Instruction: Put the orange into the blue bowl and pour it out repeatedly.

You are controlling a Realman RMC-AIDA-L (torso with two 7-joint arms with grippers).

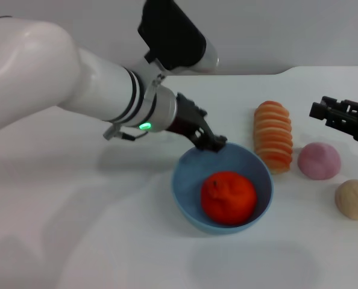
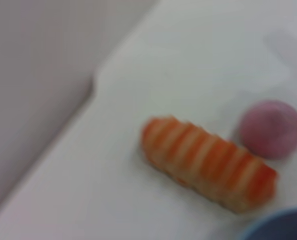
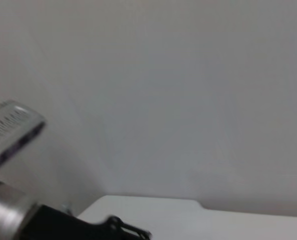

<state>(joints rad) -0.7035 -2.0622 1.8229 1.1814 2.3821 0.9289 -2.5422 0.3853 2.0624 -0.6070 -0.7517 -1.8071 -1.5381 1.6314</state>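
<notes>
The orange (image 1: 228, 197), a vivid red-orange, soft-looking toy fruit with a puckered top, sits inside the light blue, glossy, deep round bowl (image 1: 188, 198), resting toward its near right wall, so we judge the placing half of a cycle done and the pour to come. Our left gripper (image 1: 210, 142) is at the bowl's far rim, though we cannot tell for certain whether its dark fingers are clamped on the lip, merely touching it or just short of it. That uncertainty is the first risk: if the hold on a smooth, glossy edge is shallow, tilting could let the bowl slip free and drop onto the white table (image 1: 76, 241). The second concerns where the fruit goes. Just right of the bowl lies the long pale-orange loaf with white stripes (image 1: 273, 135), almost touching the rim, and beyond it the pink round bun (image 1: 319, 160) and a beige round bun (image 1: 354, 199). Tipping toward that side would likely send the orange rolling into them, knocking them about or wedging it where a pick is awkward. Pouring toward the near left looks safer to us. Our right gripper (image 1: 342, 117) hangs at the far right above the table with its fingers apart, near the pink bun; a fast roll could carry the fruit beneath it.
</notes>
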